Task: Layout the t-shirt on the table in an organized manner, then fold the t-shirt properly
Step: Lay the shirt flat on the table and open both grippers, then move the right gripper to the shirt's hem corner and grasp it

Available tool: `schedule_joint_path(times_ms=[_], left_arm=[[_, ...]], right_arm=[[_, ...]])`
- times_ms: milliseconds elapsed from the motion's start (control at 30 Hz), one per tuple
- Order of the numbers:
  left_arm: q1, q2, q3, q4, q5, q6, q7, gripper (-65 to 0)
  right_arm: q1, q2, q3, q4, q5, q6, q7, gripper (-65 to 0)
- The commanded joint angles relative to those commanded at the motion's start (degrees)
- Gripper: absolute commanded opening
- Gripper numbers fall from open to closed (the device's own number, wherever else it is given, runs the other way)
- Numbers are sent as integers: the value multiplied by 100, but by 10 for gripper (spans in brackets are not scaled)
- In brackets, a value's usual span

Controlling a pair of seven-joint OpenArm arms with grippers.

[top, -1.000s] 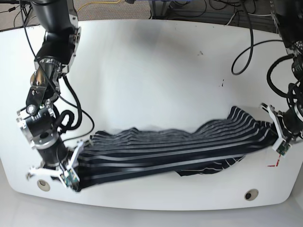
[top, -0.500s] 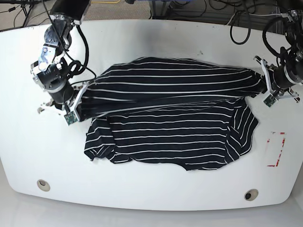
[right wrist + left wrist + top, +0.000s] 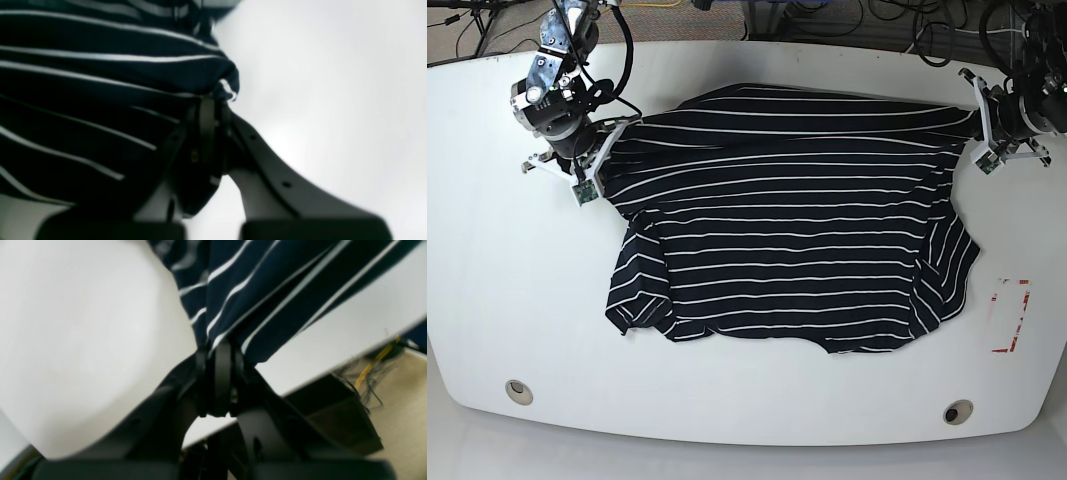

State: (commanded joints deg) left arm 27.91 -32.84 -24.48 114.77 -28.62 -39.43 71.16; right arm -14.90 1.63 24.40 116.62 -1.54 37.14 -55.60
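Both grippers, left gripper (image 3: 983, 128) and right gripper (image 3: 599, 160), jaws clamped on the t-shirt (image 3: 787, 220), have dragged it farther up the table (image 3: 727, 420); it now lies more spread, so layout is nearly done.

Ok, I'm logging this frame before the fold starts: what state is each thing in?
t-shirt: spread across the table, edges rumpled, not folded, pinched at two corners.
left gripper: fingers shut on the t-shirt.
right gripper: fingers shut on the t-shirt.
table: shirt lying on it.
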Motion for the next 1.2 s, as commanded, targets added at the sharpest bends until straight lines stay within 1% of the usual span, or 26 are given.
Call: schedule_joint_path(times_ms=[167,300,333,367,400,433,467,533,567,600,667,733,800,867,1000,1100,1200], left_arm=[[193,18,-35,0,413,-9,0,-650],[237,26,-35,0,563,-9,0,-650],[237,26,-35,0,571,-9,0,-650],[237,26,-35,0,571,-9,0,-650],[237,26,-35,0,563,-9,0,-650],[229,26,-35,0,563,-9,0,-650],[220,26,-35,0,563,-9,0,-650],[202,26,-35,0,563,0,0,-650],[202,26,-35,0,563,9,0,-650],[202,26,-35,0,563,9,0,-650],[202,26,-35,0,563,18,0,-650],[202,26,-35,0,563,18,0,-650],[202,26,-35,0,563,18,0,-650],[202,26,-35,0,563,18,9,-650],[202,26,-35,0,563,9,9,-650],[202,35,-35,0,563,9,9,-650],[202,35,-35,0,563,9,9,-650]], right_arm=[[-299,-26,-18,-9,9,0,0,-650],[-387,-35,-26,-9,-9,-9,0,-647],[-387,-35,-35,-18,-18,-44,0,-634],[-378,-35,-35,-18,-18,-44,0,-626],[-369,-35,-35,-18,-18,-53,0,-585],[-343,-35,-35,-18,-18,-53,0,-522],[-343,-35,-35,-18,-18,-53,0,-498],[-158,-18,-26,-9,-26,-53,0,-338],[-70,-9,0,-9,-35,-53,-9,-287],[35,18,9,-9,-35,-53,-9,-222],[158,158,0,-9,-35,-53,-18,-125],[299,281,-26,-18,-18,-53,-18,-51],[457,334,-26,-26,9,-53,-18,-11],[677,352,-26,-26,9,-18,-18,-5],[1213,360,-88,-185,26,0,-18,-29],[1705,352,-360,-422,26,0,-18,-41],[2171,334,-756,-835,26,0,-9,-44]])
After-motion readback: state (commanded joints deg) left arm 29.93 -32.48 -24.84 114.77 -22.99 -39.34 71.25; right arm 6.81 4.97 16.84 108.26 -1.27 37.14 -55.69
